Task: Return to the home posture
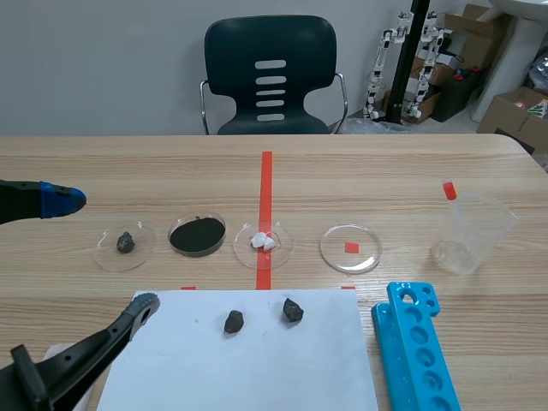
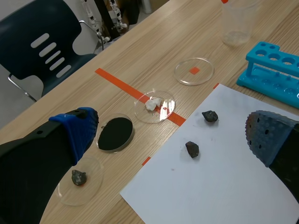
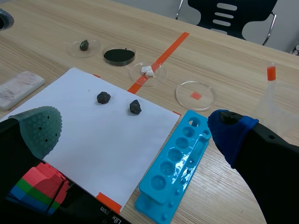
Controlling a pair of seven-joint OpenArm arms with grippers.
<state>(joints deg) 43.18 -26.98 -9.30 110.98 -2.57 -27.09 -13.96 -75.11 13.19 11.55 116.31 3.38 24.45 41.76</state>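
Wide open and empty, the left end effector (image 1: 104,253) hangs over the left side of the bench (image 1: 402,167). Its blue-padded finger is at the frame's left edge and its grey-padded finger at lower left, over the corner of a white sheet (image 1: 248,368). The right end effector (image 3: 135,130) is seen only in its own wrist view. Its fingers are likewise spread and hold nothing, with the sheet's near edge and a blue rack (image 1: 415,351) ahead between them.

Two dark stones lie on the sheet's far part at lower centre, the left stone (image 1: 234,321) near the right stone (image 1: 293,310) but apart from it. Beyond them four clear dishes line the middle of the frame. From the left:
- the stone dish (image 1: 126,242) holds one dark lump
- the powder dish (image 1: 197,235) is filled with black
- the chip dish (image 1: 264,241) holds white pieces and sits on the red tape line
- the empty dish (image 1: 350,248) lies over a red square

A clear beaker (image 1: 467,233) stands at right, with a red tip (image 1: 449,189) at its rim. The rack lies at lower right, just beside the sheet. A dark chair (image 1: 271,77) stands behind the bench at top centre.

In the right wrist view a white block (image 3: 21,88) lies beside the sheet. A stack of red, green and blue blocks (image 3: 39,189) sits just under the grey-green-padded finger.
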